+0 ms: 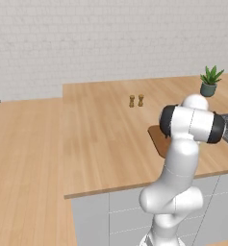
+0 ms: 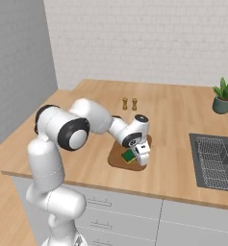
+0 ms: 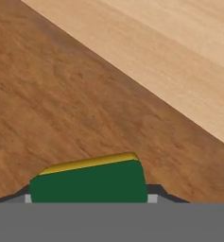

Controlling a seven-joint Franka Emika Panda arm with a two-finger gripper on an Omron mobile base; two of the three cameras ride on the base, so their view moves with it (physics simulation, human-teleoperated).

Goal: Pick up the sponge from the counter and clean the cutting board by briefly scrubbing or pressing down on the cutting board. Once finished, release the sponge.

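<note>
Item: sponge (image 2: 129, 156), sitting gripped in the closed tool (image 2: 137, 158), hanging low over the cutting board (image 2: 116, 157) on the table (image 2: 173, 120). Handling: pressing flat and rubbing briefly, keeping inside the board's edge, then opening the fingers.

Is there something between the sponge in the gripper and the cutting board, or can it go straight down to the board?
Nothing visible stands in the way. The gripper holds the sponge directly over the cutting board, and the hand view shows bare board under the sponge. The two small shakers stand farther back on the counter.
</note>
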